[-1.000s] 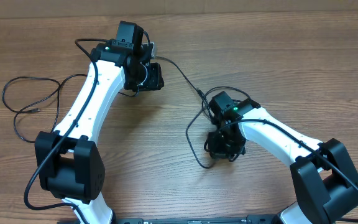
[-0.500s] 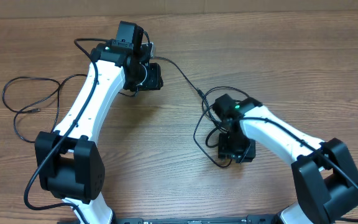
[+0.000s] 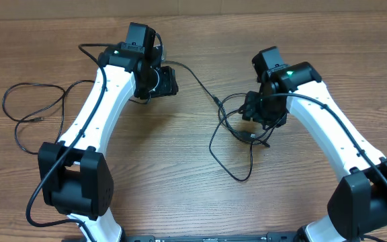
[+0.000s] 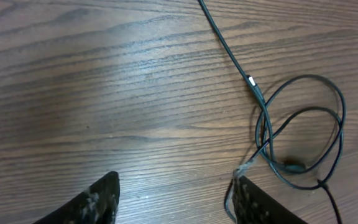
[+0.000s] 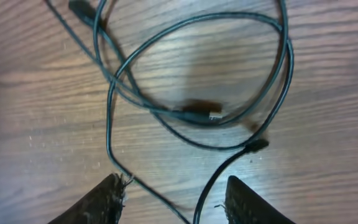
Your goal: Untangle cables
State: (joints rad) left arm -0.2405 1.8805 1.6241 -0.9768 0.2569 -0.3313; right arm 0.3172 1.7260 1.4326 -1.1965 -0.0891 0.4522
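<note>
Both claws are released. Our left claw (image 4: 176, 196) hangs over bare wood with nothing between its fingers. Our right claw (image 5: 173, 193) stands apart above the knot, with two strands running beneath the gap and neither visibly pinched. The wooden tabletop (image 3: 355, 54) carries everything. The cables (image 4: 257, 93) lie mid-table just below the right claw, several loops crossing one another and one strand running up toward the left claw. Another cord (image 3: 4, 102) curls at the far left and passes under the left arm, so we cannot tell whether it joins the rest. We judge the crossed loops remain to be parted. A small plug (image 5: 211, 116) lies among them.
</note>
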